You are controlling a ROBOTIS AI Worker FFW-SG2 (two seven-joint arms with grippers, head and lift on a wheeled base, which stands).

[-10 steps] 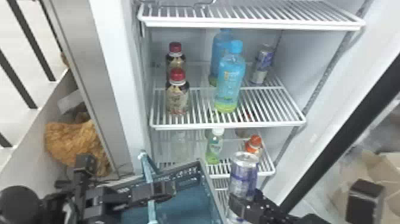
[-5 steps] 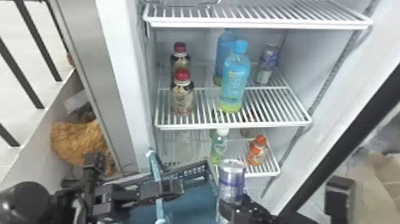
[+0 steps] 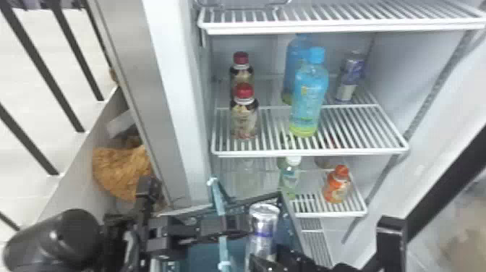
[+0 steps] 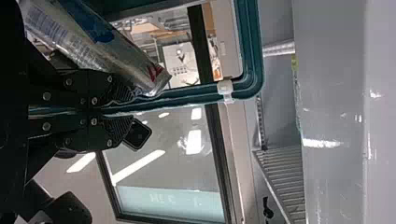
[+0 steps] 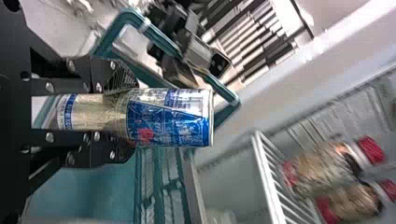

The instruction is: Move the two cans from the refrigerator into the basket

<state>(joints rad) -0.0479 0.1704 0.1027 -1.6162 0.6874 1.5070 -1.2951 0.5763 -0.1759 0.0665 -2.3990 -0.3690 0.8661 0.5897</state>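
Change: the held can (image 3: 263,231) has shifted left across the refrigerator front since the earlier frames, toward the left gripper (image 3: 237,226).
Right gripper: (image 3: 282,257) fingers clenched around the held can, parted by its width (the can's end projects past the fingertips in the wrist view).
Left gripper: clenched on the teal handle (image 3: 219,202) of the basket (image 3: 202,256), fingers nearly together.
Held can: roughly upright in the head view, over the right part of the basket; contact with the left gripper cannot be determined.
Second can: (image 3: 350,76) on the middle shelf (image 3: 311,153), behind and to the right of the front blue bottle (image 3: 309,97).
Lower shelf: green bottle, (image 3: 290,177) orange bottle (image 3: 337,186).
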